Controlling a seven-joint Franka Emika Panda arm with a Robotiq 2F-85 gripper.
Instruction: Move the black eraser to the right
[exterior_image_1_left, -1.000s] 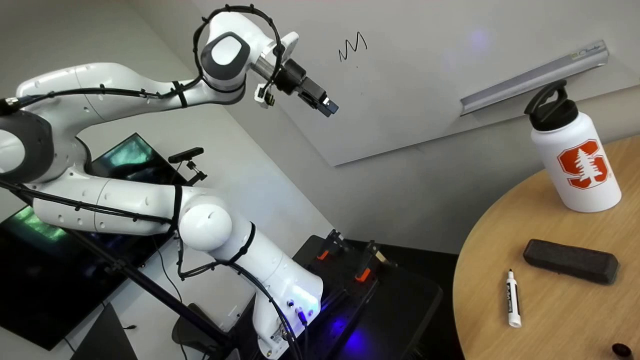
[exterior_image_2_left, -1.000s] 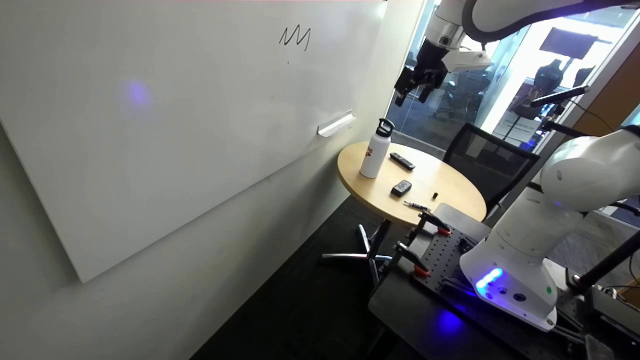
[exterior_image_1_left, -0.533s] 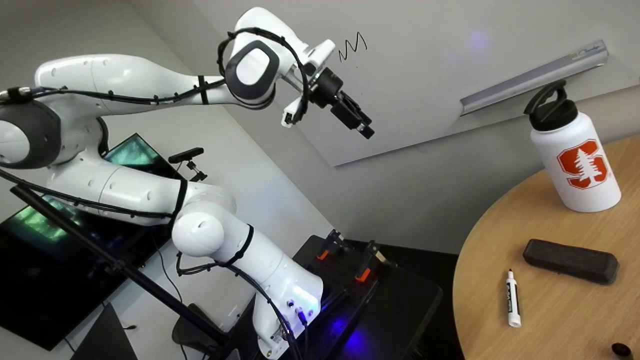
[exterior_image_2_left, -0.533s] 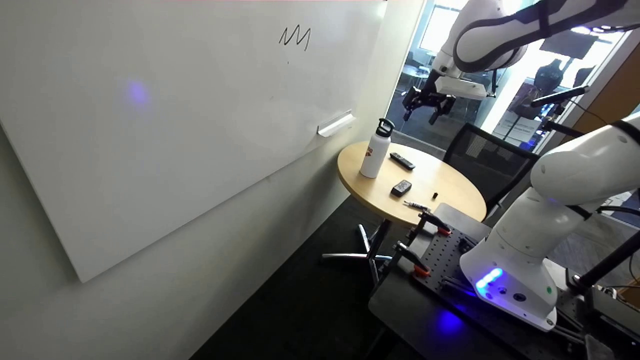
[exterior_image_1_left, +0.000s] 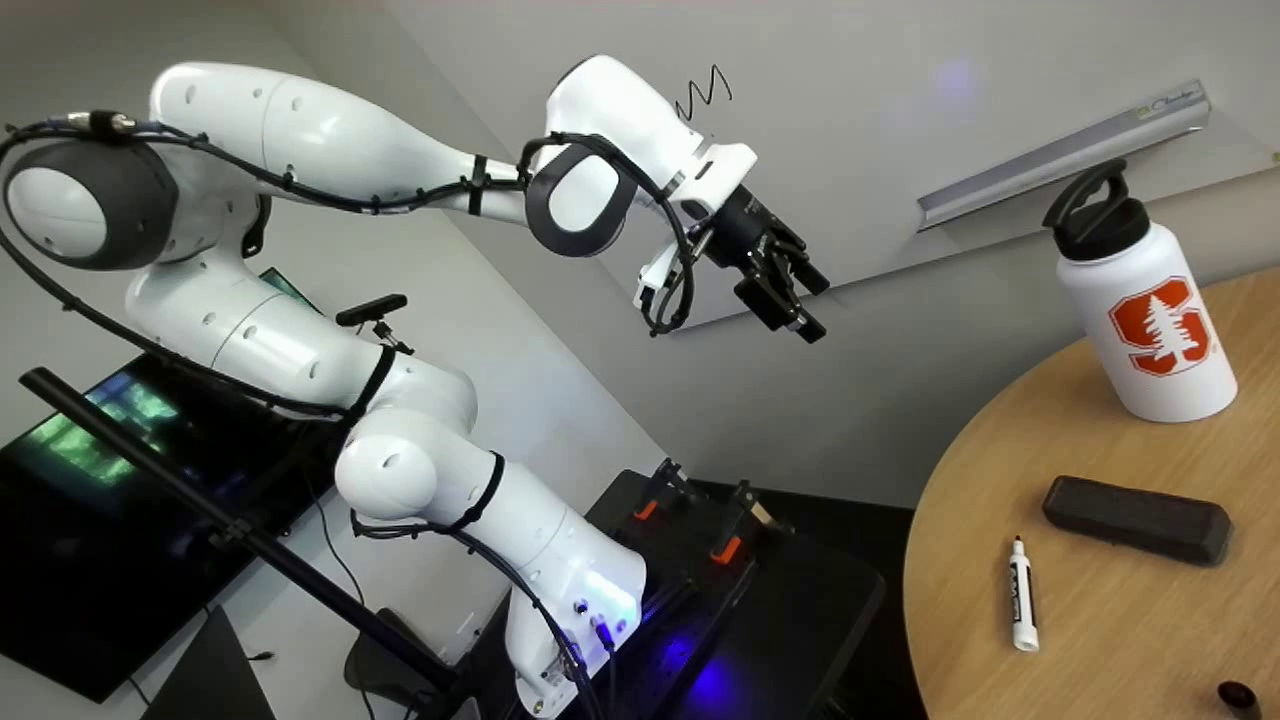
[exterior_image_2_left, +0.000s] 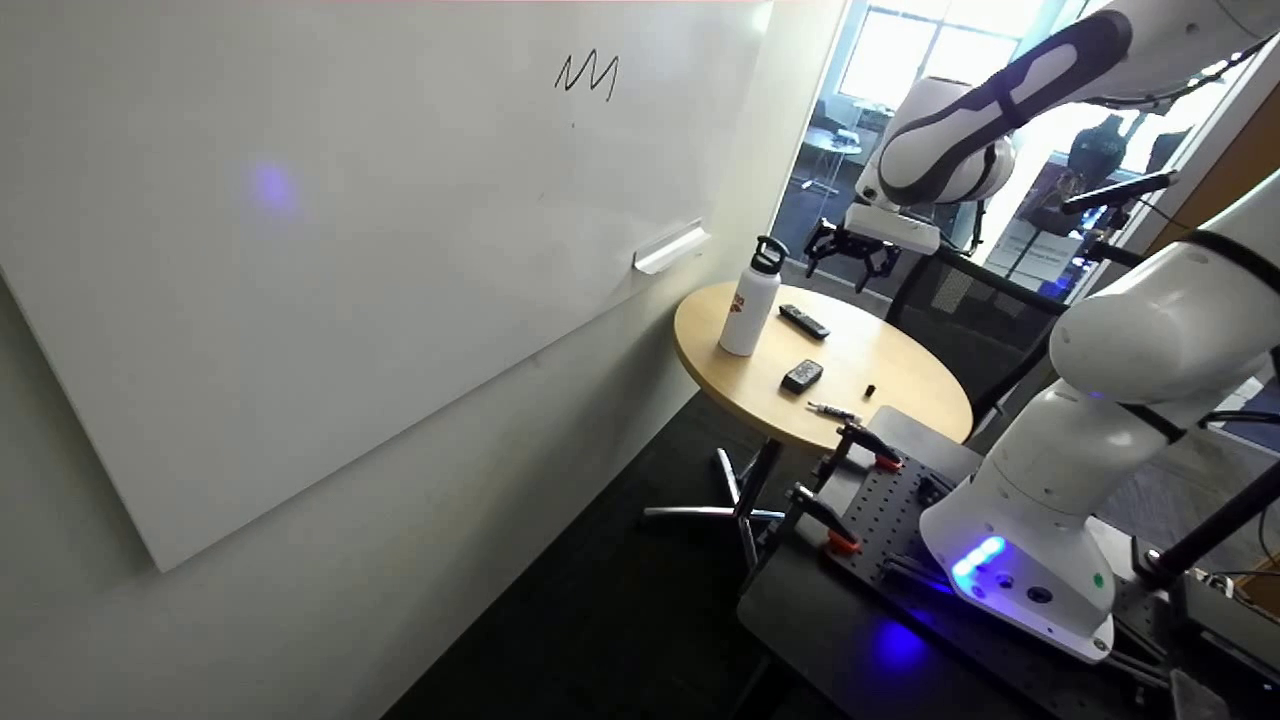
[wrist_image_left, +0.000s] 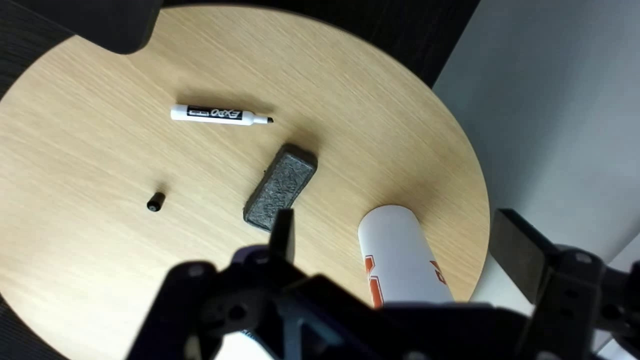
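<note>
The black eraser (exterior_image_1_left: 1138, 520) lies flat on the round wooden table (exterior_image_1_left: 960, 590). It also shows in an exterior view (exterior_image_2_left: 803, 376) and in the wrist view (wrist_image_left: 281, 187), where the tip of the left finger covers a bit of its lower end. My gripper (exterior_image_1_left: 812, 306) (exterior_image_2_left: 838, 274) is open and empty, in the air well above the table. In an exterior view it hangs past the bottle. In the wrist view the fingers (wrist_image_left: 395, 215) are wide apart, with the white bottle below between them; the eraser lies beyond the left finger.
The white bottle (exterior_image_1_left: 1150, 320) stands upright near the wall, close to the eraser. A white marker (exterior_image_1_left: 1024, 600) and a small black cap (exterior_image_1_left: 1240, 697) lie on the table. A black remote-like object (exterior_image_2_left: 803, 321) lies behind the bottle. A whiteboard tray (exterior_image_1_left: 1065, 155) juts from the wall.
The arm has moved down and out toward the table, and the gripper has turned, so both fingers now show apart. The eraser, bottle and marker have not moved.
</note>
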